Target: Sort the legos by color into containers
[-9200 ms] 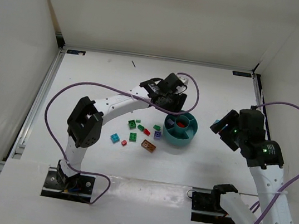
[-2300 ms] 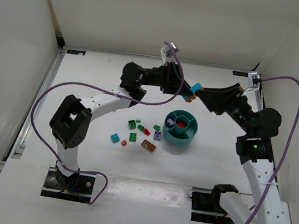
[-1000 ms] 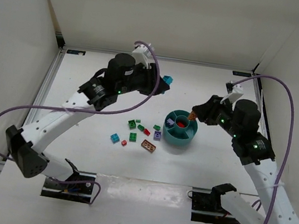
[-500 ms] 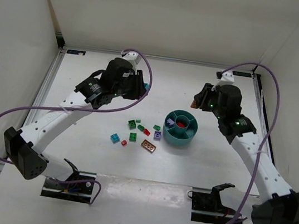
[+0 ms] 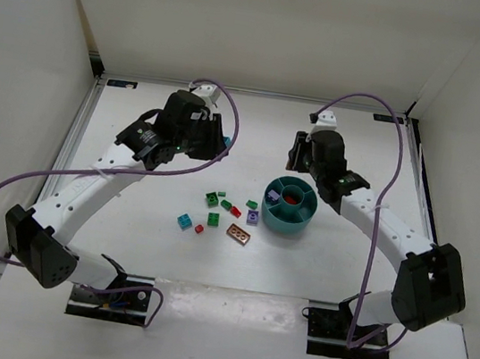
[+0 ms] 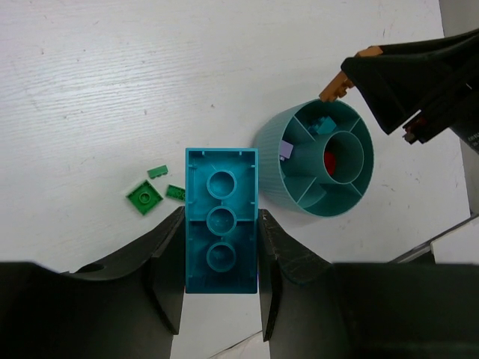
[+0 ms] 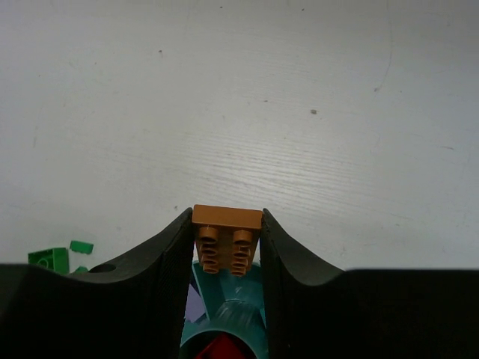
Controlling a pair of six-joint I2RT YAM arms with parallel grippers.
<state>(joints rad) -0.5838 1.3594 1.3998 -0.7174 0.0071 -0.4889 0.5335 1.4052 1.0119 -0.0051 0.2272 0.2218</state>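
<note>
Teal plastic fills my left pincer (image 6: 221, 224): the jaws are clamped on the long flanks of a teal brick (image 6: 222, 191), its hollow underside facing the wrist camera and its long axis running the way my fingers reach. My right pincer (image 7: 226, 221) is likewise closed on a small brown brick (image 7: 227, 239), studs towards its own camera. The coming move, as I judge it, turns on where the bowl (image 6: 275, 179) lies from each load. From my left wrist it sits ahead and to the right of the teal brick, well apart, so that arm has a fair way to travel before it can let go. My right pincer is much the nearer: from above it hangs just past the bowl's far rim, and its wrist view shows teal rim directly under the brown brick. I reckon the brown one can drop first. The left wrist view best opens the bowl up: a teal piece (image 6: 323, 126) lies in one wedge, which looks the proper home for my teal brick, a pale purple piece (image 6: 285, 151) in the next, and something red in the centre cup (image 6: 346, 158). The overhead view best shows the loose legos (image 5: 217, 212), unsorted on the table just left of the bowl.
</note>
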